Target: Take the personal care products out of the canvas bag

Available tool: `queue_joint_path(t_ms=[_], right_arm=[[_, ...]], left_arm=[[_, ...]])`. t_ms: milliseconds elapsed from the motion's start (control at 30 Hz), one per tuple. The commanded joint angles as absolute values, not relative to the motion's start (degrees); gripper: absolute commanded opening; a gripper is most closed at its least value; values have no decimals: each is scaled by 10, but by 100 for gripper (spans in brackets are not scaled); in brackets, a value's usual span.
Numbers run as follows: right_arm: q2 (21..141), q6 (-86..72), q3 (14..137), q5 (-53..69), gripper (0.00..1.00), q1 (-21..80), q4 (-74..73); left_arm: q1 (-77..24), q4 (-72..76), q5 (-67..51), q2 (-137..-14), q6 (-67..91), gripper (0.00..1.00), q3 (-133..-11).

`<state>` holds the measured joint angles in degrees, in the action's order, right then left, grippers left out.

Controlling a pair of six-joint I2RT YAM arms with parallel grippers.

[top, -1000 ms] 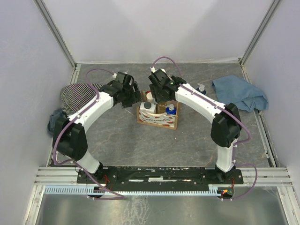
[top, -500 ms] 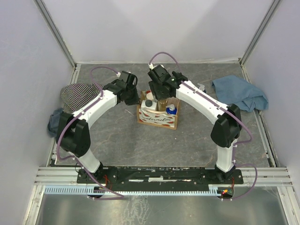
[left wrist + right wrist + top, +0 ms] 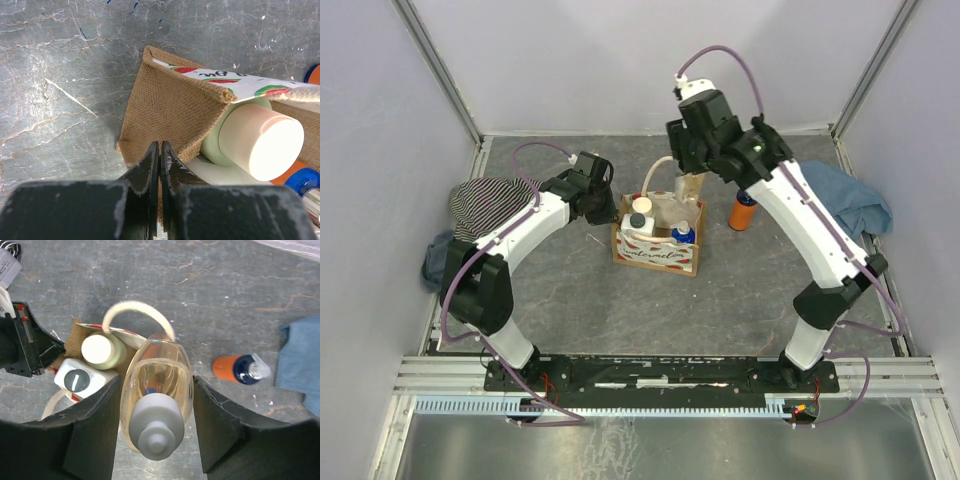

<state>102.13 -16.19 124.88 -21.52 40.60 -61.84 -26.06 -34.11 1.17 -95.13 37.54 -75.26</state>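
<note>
The tan canvas bag (image 3: 658, 250) stands mid-table. Inside it are a white bottle with a dark cap (image 3: 637, 223), a pale green bottle (image 3: 642, 206) and a blue pump bottle (image 3: 684, 234). My left gripper (image 3: 609, 209) is shut on the bag's left wall (image 3: 170, 105), the burlap pinched between its fingers. My right gripper (image 3: 156, 405) hangs above the bag's far side, shut on a clear yellowish bottle (image 3: 157, 385) with a grey cap. An orange bottle (image 3: 743, 212) with a dark cap stands on the table to the right of the bag.
A blue cloth (image 3: 840, 195) lies crumpled at the back right, just past the orange bottle. A striped garment (image 3: 485, 205) is heaped at the left edge. A cream bag handle (image 3: 137, 310) loops up beside the held bottle. Walls close in three sides.
My right arm has risen out of the bag with the clear yellowish bottle and swung back-right, uncovering the orange bottle. My left gripper closed on the bag's left wall.
</note>
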Motion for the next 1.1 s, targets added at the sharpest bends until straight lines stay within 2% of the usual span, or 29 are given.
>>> queue_joint_path(t_ms=[0, 233, 600, 733, 1000, 1033, 1067], right_arm=[[943, -148, 1291, -251, 3, 378, -626], [879, -147, 1206, -233, 4, 328, -631], [756, -168, 854, -240, 4, 281, -498], [727, -175, 740, -251, 5, 264, -406], [745, -195, 694, -244, 7, 230, -346], [755, -197, 700, -241, 8, 226, -353], [764, -198, 704, -236, 14, 223, -358]], left_arm=[[-263, -391, 30, -961, 339, 7, -753], [-263, -395, 26, -959, 337, 8, -756], [-263, -394, 18, -957, 340, 10, -757], [-263, -394, 15, -955, 343, 10, -760], [-263, -394, 9, -947, 347, 11, -761], [-263, -394, 8, -947, 347, 11, -761], [-263, -394, 7, -946, 347, 11, -760]])
